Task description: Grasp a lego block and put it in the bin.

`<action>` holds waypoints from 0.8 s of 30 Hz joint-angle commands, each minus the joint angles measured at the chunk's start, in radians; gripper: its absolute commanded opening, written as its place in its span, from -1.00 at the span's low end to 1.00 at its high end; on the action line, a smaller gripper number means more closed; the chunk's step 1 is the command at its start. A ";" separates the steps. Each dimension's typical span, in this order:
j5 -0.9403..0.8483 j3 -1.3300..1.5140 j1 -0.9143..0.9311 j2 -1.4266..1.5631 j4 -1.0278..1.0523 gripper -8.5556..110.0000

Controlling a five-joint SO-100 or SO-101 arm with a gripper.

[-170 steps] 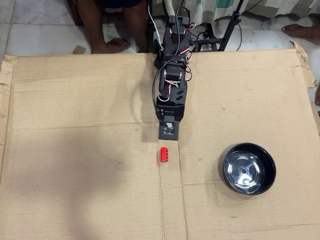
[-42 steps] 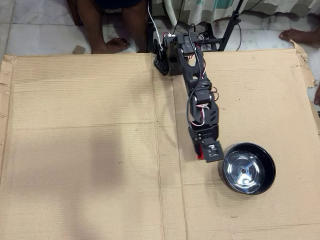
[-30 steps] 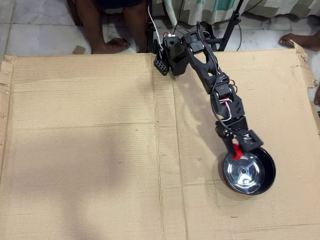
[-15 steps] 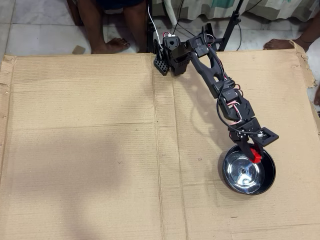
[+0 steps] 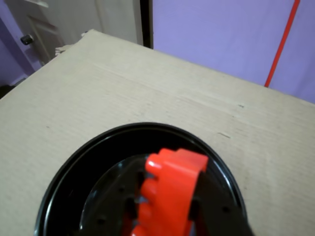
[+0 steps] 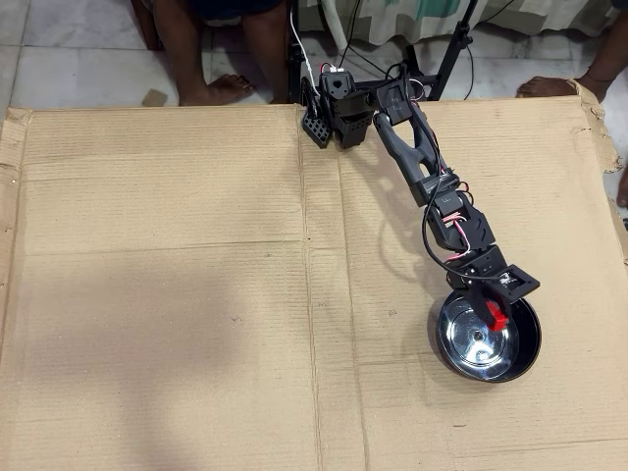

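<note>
The red lego block (image 6: pixel 496 314) hangs over the inside of the bin (image 6: pixel 531 345), a shiny steel bowl with a black rim at the right of the cardboard. My gripper (image 6: pixel 494 306) is shut on it at the end of the stretched-out arm. In the wrist view the lego block (image 5: pixel 170 189) fills the lower middle, tilted, studs to the left. It sits between the dark fingers of the gripper (image 5: pixel 167 206), directly above the bin (image 5: pixel 74 164). The fingertips themselves are mostly hidden behind the block.
A large cardboard sheet (image 6: pixel 177 294) covers the table, with its torn edge at the right (image 6: pixel 608 147). The arm's base (image 6: pixel 334 98) sits at the top middle. Bare feet (image 6: pixel 221 88) and stand legs (image 6: pixel 446 59) are beyond the far edge.
The arm swung right from the middle of the cardboard, carrying the lego block, and now holds it over the bin's inside. Over the last half second it shifted slightly inward.
</note>
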 commanded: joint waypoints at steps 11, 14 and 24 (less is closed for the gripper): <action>0.018 -0.049 0.003 -0.028 -0.137 -0.85; 0.049 -0.046 0.003 -0.028 -0.137 -0.85; 0.046 -0.040 0.005 -0.028 -0.123 -0.46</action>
